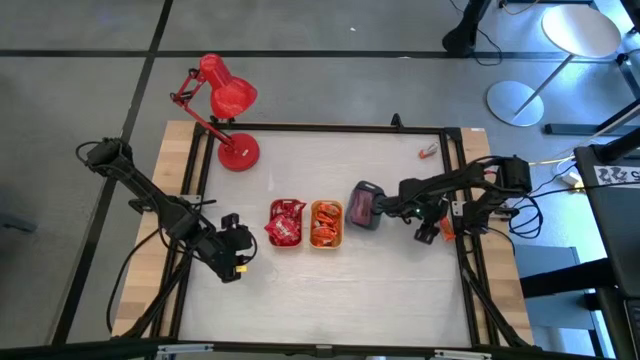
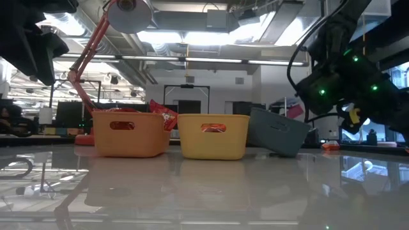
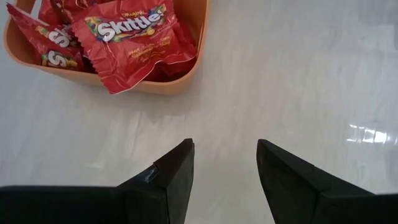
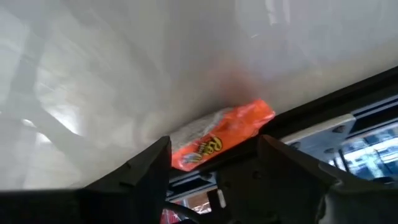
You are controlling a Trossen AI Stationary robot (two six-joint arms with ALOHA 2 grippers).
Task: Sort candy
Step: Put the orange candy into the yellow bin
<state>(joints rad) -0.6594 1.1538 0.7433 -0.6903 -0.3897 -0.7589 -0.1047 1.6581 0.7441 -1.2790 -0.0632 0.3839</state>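
The right pincer is seen spread wide and empty, poised over an orange wrapped candy that lies against the dark frame at the tabletop's right edge. In the high view this pincer sits near that edge, just beside the tilted grey tray.

The left pincer is also seen parted and empty, held above bare tabletop just short of the orange tray, which is filled with red candy packets. From above, the left pincer is placed beside that tray; the yellow tray next to it holds orange-wrapped candy. One further piece lies well apart near the far right corner.

The orange candy is judged light, soft and crinkly, with a slick wrapper likely to slide on the glossy surface. A hold across the middle of the packet is judged best. Because it is pressed against the frame, little room is left for the outer finger, and it may be pushed rather than gripped.

A red desk lamp stands at the far left corner.
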